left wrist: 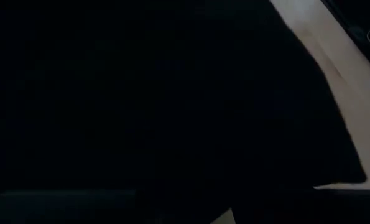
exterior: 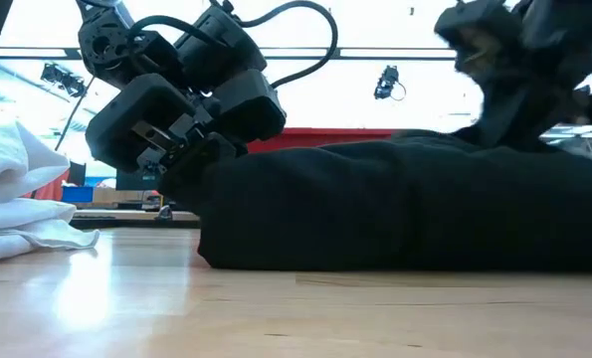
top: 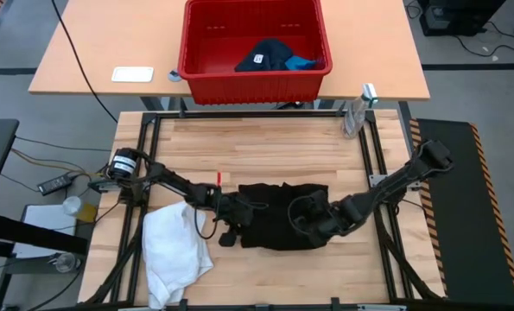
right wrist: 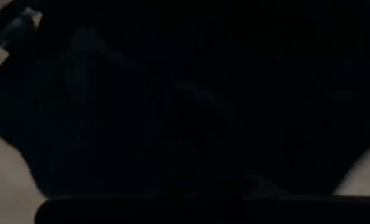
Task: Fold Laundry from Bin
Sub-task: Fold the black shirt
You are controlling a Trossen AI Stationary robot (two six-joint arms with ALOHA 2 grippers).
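A black garment (top: pixel 278 212) lies folded into a rough rectangle in the middle of the wooden table and fills both wrist views. My left gripper (top: pixel 232 213) is at its left end, part open on the cloth. My right gripper (top: pixel 307 216) is over its right half, slanting down and shut on the cloth. A white garment (top: pixel 177 252) lies crumpled on the table near the left front. The red bin (top: pixel 196 60) stands on a second table beyond the far edge. It holds a dark navy garment with a white tag (top: pixel 267 54) and a small bright blue one (top: pixel 302 62). My left gripper has the black garment's left end (exterior: pixel 216 169), coming at it slanting down from the table's left. The cloth hides the fingers, so the kind of hold and the number of layers do not show. That end stands up against the gripper; the rest lies on the table. My right gripper holds a part of the black garment's right half (exterior: pixel 499 109), slanting down from the table's right. The cloth rises from the folded garment up to the gripper. Blur and the cloth itself hide the fingers, so edge or fold cannot be told.
A clear spray bottle (top: pixel 358 112) stands at the table's far right corner. A small red mark (top: pixel 218 177) lies on the wood just beyond the left gripper. Bare wood shows between the garment and the far edge, and along the near edge.
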